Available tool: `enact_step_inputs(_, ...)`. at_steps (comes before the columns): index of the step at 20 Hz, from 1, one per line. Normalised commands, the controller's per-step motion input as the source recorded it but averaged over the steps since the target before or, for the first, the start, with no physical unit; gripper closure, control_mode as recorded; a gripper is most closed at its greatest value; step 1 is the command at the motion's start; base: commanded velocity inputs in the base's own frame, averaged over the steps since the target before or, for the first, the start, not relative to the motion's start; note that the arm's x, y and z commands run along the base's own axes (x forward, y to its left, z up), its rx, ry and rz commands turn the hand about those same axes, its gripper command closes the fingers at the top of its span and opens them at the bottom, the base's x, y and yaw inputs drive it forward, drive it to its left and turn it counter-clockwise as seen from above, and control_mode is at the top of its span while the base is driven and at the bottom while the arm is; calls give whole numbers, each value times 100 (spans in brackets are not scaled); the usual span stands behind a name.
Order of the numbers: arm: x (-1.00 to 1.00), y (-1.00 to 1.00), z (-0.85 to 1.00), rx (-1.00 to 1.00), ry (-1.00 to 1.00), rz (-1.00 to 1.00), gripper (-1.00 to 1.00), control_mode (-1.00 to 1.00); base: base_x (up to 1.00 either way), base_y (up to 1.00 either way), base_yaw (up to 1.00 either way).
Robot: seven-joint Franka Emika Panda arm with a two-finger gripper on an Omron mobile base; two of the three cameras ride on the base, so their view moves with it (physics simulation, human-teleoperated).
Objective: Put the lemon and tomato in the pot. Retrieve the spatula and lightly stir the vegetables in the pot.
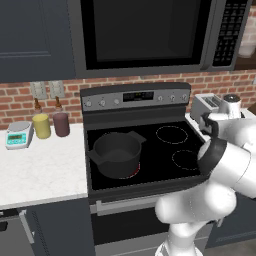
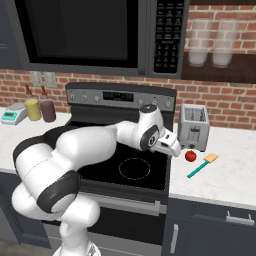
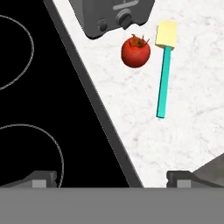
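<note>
With jaws spread wide and empty, the gripper (image 3: 111, 178) hovers above the bench (image 3: 192, 113) edge, near the spatula beside the tomato, presumably for pickup.

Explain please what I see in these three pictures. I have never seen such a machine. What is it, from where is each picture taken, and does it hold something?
This is a white robot arm in a computer-drawn kitchen. Two pictures come from cameras behind the arm, one to its left and one to its right. The third looks down from its hand; the two dark tips at the bottom are its fingers, standing wide apart with nothing between them.

The dark pot stands on the stove. On the white counter to the right lie a red tomato and a spatula with a teal handle, both in front of a toaster.
</note>
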Motion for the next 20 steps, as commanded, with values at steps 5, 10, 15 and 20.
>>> enact_step_inputs(5, 23, -58, -13, 0, 0, 0, -100, -100, 0, 0, 0)
enact_step_inputs(10, 37, -38, -20, 0, 0, 0, -100, -100, 0, 0, 0)
enact_step_inputs(15, 48, -30, -40, 0, -1, 0, -100, -100, 0, 0, 0)
enact_step_inputs(20, 36, -34, -32, 0, -2, 0, -100, -100, 0, 0, 0)
